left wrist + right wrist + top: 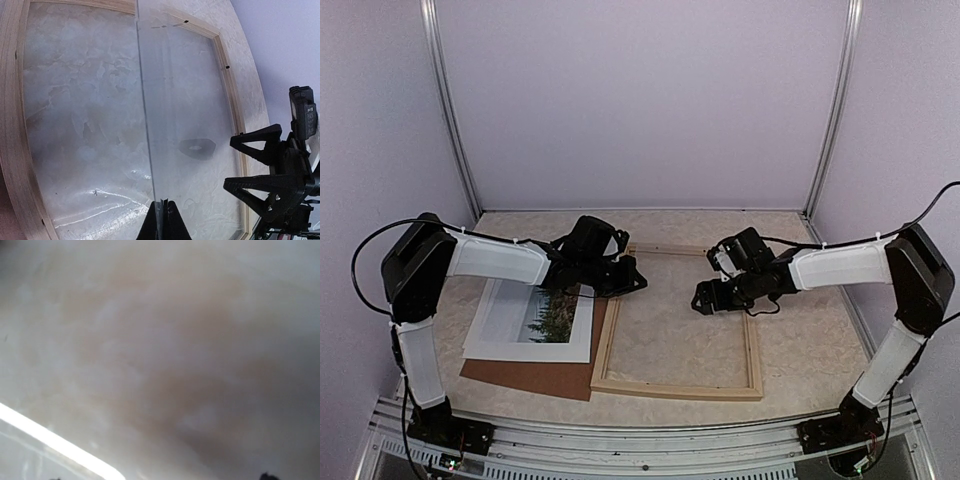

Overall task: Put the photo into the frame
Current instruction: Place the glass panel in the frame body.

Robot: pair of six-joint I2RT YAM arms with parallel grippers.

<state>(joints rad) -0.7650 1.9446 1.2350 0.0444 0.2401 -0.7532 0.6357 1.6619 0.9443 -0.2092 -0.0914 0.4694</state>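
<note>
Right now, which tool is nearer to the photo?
Left. The left tool, pinching a clear pane, hangs just past the upper right corner of the photo. The right tool hovers open inside the frame, farther off.

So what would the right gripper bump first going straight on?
Probably the pale speckled tabletop inside the thin light-wood rectangular frame; the right gripper tilts down toward it, but depth is unclear.

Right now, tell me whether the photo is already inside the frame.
No, the photo lies on the brown board left of the frame, outside it.
</note>
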